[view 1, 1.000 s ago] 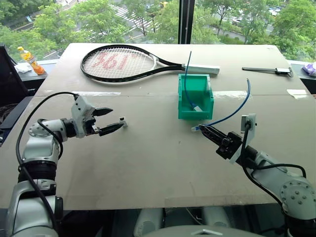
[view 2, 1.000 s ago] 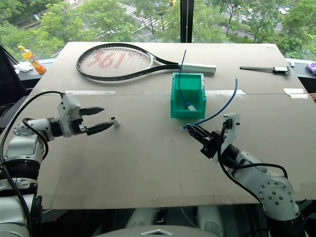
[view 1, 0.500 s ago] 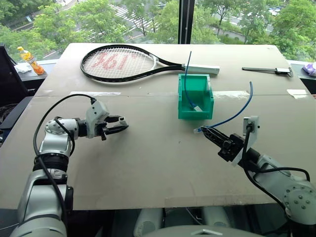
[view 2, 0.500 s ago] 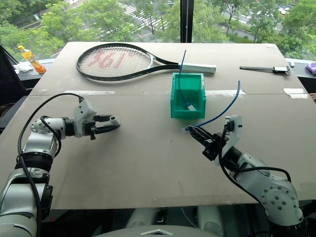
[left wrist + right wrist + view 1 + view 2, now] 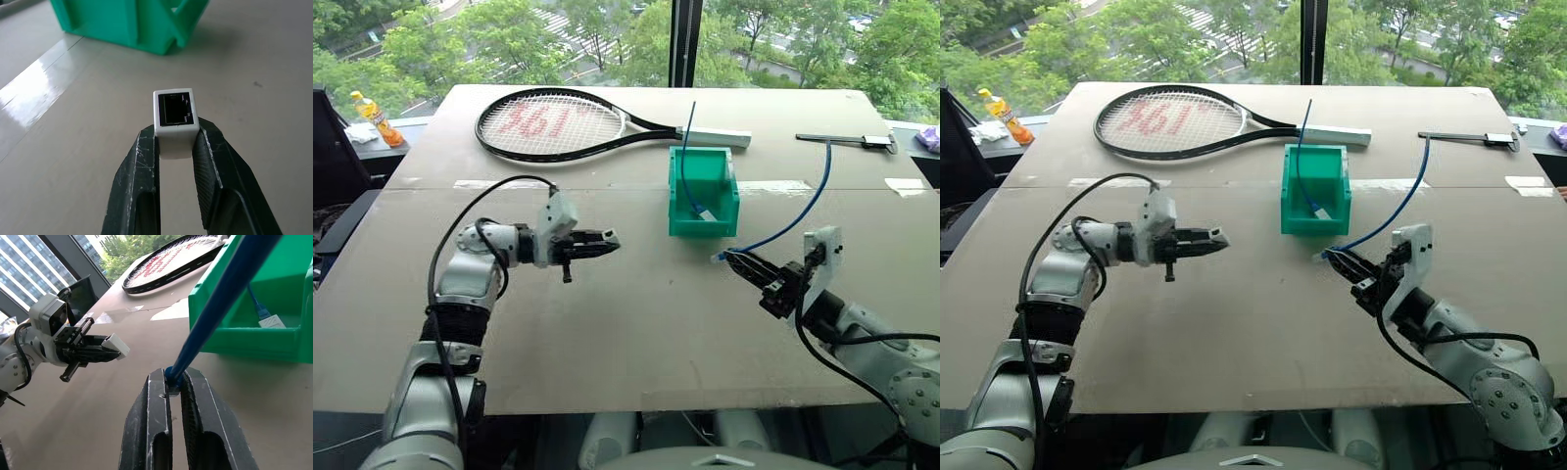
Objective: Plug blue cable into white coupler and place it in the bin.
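My left gripper hangs above the table's middle left, pointing right, shut on the white coupler. The coupler's dark socket faces up, towards my left wrist camera. My right gripper is just right of the bin's front, shut on the plug end of the blue cable, which curves up and back to the right. In the right wrist view the cable rises from between my fingers, and the left gripper with the coupler is across from it. A gap of bare table separates plug and coupler.
Inside the bin stands a stiff straight blue cable with a white end piece. A tennis racket lies at the back of the table, a black tool at the back right. An orange bottle stands beyond the left edge.
My left gripper closed on the coupler and carried it right, towards the table's middle. The right gripper rolled slightly, and the cable's free end swung higher.
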Robot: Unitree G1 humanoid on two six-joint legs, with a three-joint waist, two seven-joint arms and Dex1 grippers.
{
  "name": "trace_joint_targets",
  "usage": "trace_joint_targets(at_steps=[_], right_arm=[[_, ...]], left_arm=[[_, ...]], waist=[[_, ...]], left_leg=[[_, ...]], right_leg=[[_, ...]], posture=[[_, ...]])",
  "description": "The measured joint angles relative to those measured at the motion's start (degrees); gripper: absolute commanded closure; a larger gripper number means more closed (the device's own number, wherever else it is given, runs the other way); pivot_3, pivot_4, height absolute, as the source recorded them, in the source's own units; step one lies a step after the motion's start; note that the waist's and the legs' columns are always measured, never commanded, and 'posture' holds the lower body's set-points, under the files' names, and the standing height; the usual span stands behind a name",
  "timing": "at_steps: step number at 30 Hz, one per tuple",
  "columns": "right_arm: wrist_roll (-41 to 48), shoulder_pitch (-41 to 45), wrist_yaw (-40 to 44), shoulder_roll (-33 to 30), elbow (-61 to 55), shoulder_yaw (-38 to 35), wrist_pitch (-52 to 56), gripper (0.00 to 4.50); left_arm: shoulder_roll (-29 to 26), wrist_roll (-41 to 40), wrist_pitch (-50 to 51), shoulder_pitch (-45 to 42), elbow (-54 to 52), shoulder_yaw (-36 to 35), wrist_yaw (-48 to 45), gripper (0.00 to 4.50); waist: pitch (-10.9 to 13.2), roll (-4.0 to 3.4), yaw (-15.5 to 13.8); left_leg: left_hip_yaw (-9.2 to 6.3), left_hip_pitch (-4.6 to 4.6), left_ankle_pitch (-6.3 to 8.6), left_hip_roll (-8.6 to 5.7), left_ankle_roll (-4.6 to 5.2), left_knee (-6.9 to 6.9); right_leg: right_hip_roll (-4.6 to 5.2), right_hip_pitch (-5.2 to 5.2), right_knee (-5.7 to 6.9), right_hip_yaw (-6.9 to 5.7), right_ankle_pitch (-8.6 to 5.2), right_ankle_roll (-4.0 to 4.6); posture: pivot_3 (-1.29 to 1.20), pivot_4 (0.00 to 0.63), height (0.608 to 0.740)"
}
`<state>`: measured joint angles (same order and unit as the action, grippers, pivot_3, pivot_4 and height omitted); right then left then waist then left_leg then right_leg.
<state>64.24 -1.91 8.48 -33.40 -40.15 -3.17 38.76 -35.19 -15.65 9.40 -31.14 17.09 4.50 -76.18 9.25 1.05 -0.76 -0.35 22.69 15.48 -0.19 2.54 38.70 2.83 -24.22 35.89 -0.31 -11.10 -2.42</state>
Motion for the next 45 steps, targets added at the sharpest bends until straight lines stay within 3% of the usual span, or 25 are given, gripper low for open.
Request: trace_joint_targets(at_steps=[3,8,11,15,18,24,45], right_arm=[[-4.2,1.4,4.5,-4.1,-0.4,-0.1,-0.3,4.50],[-11.7,5.1,11.9,-10.0,-0.3,1.3,-0.4,4.50],[-14.4,9.8,15.2,-9.6,2.6,4.1,-0.3,4.50],[-22.2,22.4,21.3,-8.6,10.1,11.6,-0.7,4.50],[-28.3,26.0,25.9,-7.3,15.1,17.1,-2.1,4.50],[-36.1,29.9,32.9,-6.2,21.4,22.7,-3.6,4.50],[-48.7,36.7,47.6,-0.1,30.3,28.0,-9.5,4.50]], left_arm=[[3.4,1.8,3.2,-0.7,-3.5,6.3,0.6,4.16],[6.0,5.0,3.5,-3.9,-2.5,10.7,1.1,4.16],[6.1,7.4,1.9,-4.5,-1.4,12.7,1.3,4.16],[7.0,8.9,0.8,-3.1,-0.7,14.5,1.8,4.16],[7.4,9.2,-1.5,-2.7,-0.5,14.8,2.6,4.16],[7.7,9.4,-2.9,-2.6,0.3,14.8,3.0,4.16],[7.7,10.0,-5.1,-2.9,1.4,15.4,3.4,4.16]], waist=[[0.0,0.00,0.3],[0.0,0.02,0.3],[0.0,0.00,0.6],[0.0,0.00,1.3],[0.0,0.04,0.7],[0.0,0.03,0.6],[-0.1,-0.01,0.7]], left_leg=[[0.02,-0.05,0.00,0.01,0.00,0.01],[-0.03,-0.06,0.00,0.04,0.00,0.01],[0.01,-0.06,0.00,0.04,0.00,0.01],[0.01,-0.06,0.00,0.03,0.00,0.05],[-0.09,-0.02,0.00,0.02,0.00,0.04],[-0.02,-0.03,0.00,-0.01,0.00,0.11],[-0.04,-0.19,0.00,-0.02,0.00,0.17]], right_leg=[[-0.08,0.01,0.03,0.02,0.00,0.00],[-0.15,0.01,0.04,-0.01,-0.01,0.00],[-0.14,0.01,0.03,0.02,-0.01,0.01],[-0.12,0.01,0.02,0.04,0.00,0.01],[-0.11,0.02,0.02,-0.07,-0.01,0.01],[-0.06,0.03,0.02,-0.01,0.00,0.00],[-0.06,0.17,0.10,-0.03,0.01,0.01]], posture=[[0.00,0.150,0.740],[0.00,0.150,0.740],[0.00,0.150,0.740],[0.00,0.150,0.740],[0.00,0.150,0.740],[0.00,0.150,0.740],[0.00,0.150,0.740]])
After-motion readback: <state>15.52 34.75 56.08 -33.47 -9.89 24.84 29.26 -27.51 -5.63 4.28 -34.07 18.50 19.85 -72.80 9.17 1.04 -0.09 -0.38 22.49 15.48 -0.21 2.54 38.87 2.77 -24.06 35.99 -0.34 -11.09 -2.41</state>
